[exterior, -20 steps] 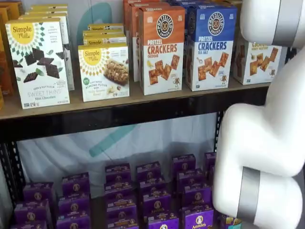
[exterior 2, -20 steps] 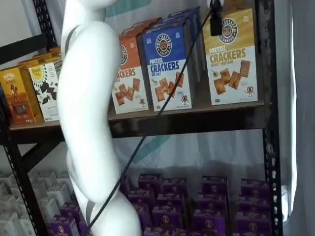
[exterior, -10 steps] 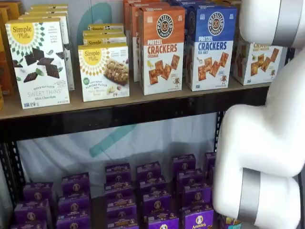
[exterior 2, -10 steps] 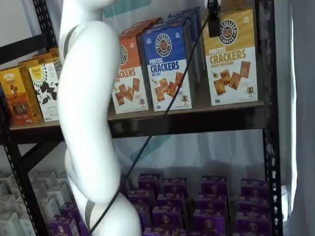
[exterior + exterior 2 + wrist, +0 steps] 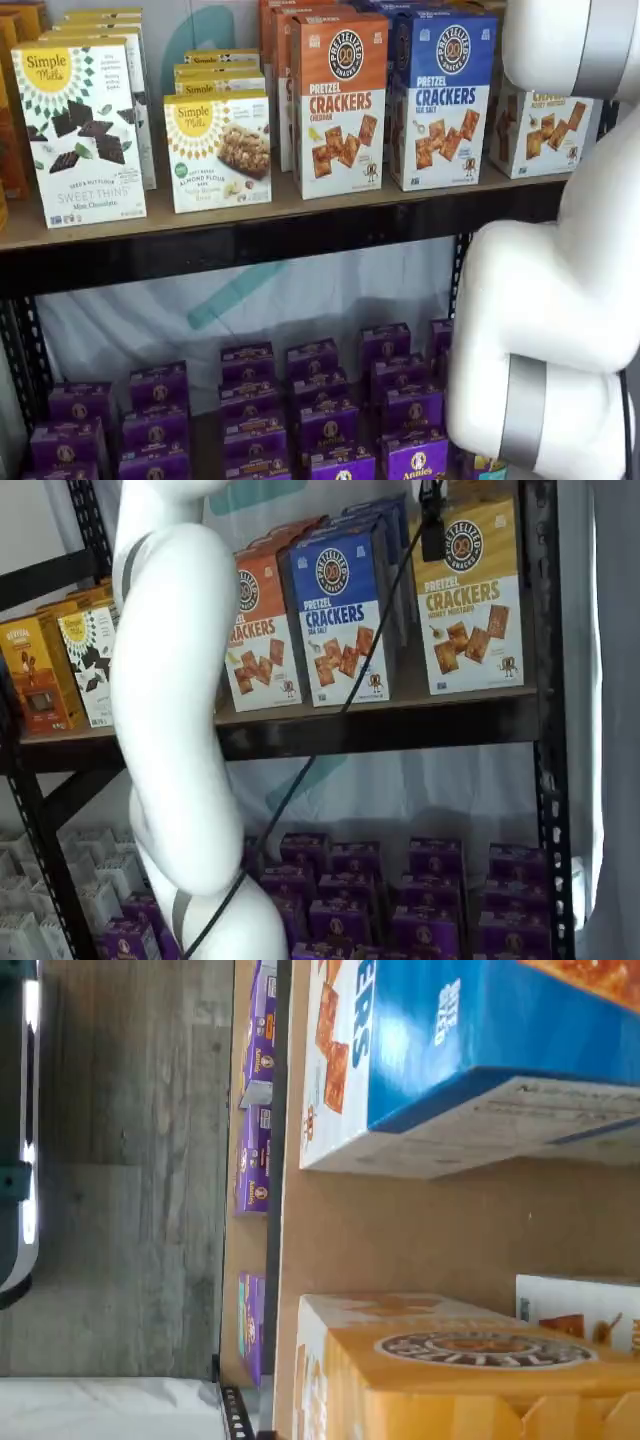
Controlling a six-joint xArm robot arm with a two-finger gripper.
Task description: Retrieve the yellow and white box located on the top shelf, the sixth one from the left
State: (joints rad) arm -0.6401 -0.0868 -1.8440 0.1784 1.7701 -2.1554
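Here the yellow and white box [image 5: 470, 595], a honey mustard pretzel-crackers carton, stood upright at the far end of the top shelf [image 5: 400, 730], facing out with its front edge near the black beam. Just beside it stood the blue pretzel crackers carton [image 5: 340, 620], and next along the orange cheddar carton [image 5: 258, 640]; the three were lined up like store stock, labels forward, so each could be reached from the front. In a shelf view the target showed only in part [image 5: 545, 125], with the white arm [image 5: 560, 300] covering its outer side.

The end effector [image 5: 432, 525] hung from the upper edge of a shelf view as a single dark finger with the cable [image 5: 330, 730] trailing below it, in front of the yellow carton's upper corner. That sight alone did not show a gap, but the jaws stood spread wide and nothing was between them. The wrist view looked along the board into the space between the blue carton [image 5: 470, 1050] and the yellow one [image 5: 460, 1370], which suggested that the arm was lining up on the yellow carton's side, probably to close across its width. The grasp itself was not yet made.

Purple Annie's boxes [image 5: 330, 410] filled the lower shelf, untouched.
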